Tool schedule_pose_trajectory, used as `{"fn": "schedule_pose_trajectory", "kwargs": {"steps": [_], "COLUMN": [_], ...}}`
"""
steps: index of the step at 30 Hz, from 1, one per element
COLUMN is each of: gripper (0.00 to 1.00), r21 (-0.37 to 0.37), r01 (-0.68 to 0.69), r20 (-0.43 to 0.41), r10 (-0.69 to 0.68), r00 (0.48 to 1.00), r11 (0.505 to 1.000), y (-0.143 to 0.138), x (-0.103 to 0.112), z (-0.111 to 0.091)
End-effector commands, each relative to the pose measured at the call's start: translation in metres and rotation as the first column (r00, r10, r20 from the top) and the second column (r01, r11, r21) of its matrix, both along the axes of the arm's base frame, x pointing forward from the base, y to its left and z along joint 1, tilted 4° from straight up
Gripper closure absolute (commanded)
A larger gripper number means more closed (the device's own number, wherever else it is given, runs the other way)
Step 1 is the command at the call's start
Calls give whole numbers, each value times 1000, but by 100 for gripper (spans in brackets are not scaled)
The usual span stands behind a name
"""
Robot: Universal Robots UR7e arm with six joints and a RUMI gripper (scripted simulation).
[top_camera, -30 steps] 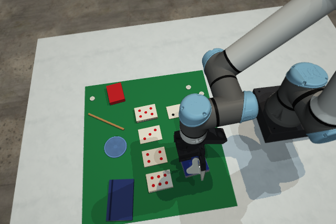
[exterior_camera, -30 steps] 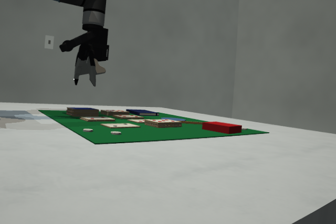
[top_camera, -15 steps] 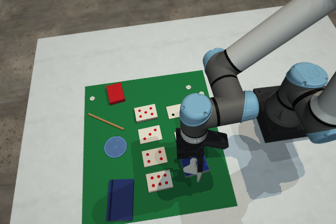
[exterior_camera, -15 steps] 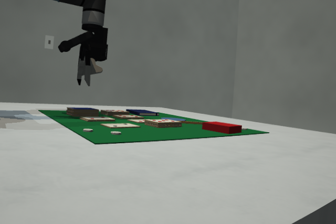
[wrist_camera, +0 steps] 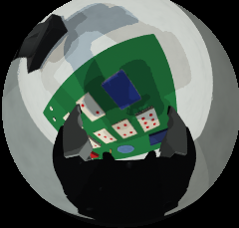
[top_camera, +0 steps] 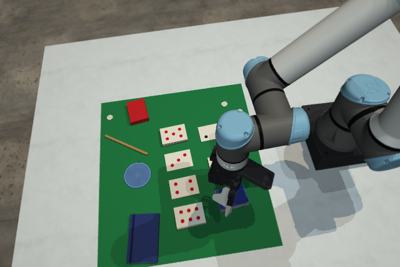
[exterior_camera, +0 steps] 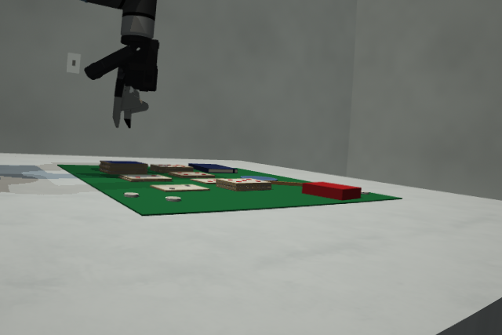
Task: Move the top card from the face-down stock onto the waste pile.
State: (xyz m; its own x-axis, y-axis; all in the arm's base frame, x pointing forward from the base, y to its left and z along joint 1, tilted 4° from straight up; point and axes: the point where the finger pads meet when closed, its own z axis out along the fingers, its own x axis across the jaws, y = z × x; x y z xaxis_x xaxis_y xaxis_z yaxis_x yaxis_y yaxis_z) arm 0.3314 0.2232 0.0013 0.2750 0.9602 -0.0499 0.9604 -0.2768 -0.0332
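The face-down stock [top_camera: 242,197] [exterior_camera: 120,163] [wrist_camera: 120,90] is a blue-backed stack at the near right of the green mat [top_camera: 112,161] [exterior_camera: 243,203]. My fingers partly cover it in the top view. The waste pile [top_camera: 189,214] [exterior_camera: 170,167] [wrist_camera: 148,120] shows six red pips and lies just left of the stock in the nearest row. My gripper [top_camera: 224,205] [exterior_camera: 122,123] [wrist_camera: 124,105] is open and empty. It points down, high above the stock.
Three more red-pip cards [top_camera: 173,134] [top_camera: 178,159] [top_camera: 183,186] form a column behind the waste pile, and a card with a black pip [top_camera: 206,132] lies beside the arm. A blue notebook [top_camera: 143,239], blue disc [top_camera: 137,175], wooden stick [top_camera: 125,144], red block [top_camera: 137,110] and white tokens [top_camera: 109,117] lie on the mat.
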Motion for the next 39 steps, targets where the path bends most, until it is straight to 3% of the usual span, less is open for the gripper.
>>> {"fn": "schedule_pose_trajectory", "kwargs": {"steps": [1, 5, 7, 10, 16, 22, 24, 31, 39], "gripper": [0, 0, 0, 0, 0, 0, 0, 0, 0], "r21": [-13, -18, -18, -21, -23, -22, -22, -14, 0], "r01": [194, 348, 348, 463, 677, 848, 848, 969, 996], "r20": [12, 21, 21, 28, 44, 61, 61, 78, 94], "r10": [-194, -347, -347, -462, -675, -846, -846, -966, -992], "r00": [981, 937, 937, 886, 736, 530, 530, 246, -84], "r11": [981, 937, 937, 886, 736, 530, 530, 246, -84], "y": [2, 4, 4, 5, 7, 8, 8, 7, 5], "x": [-1, -1, -1, -1, 0, 1, 1, 3, 5], "z": [0, 0, 0, 0, 0, 0, 0, 0, 0]}}
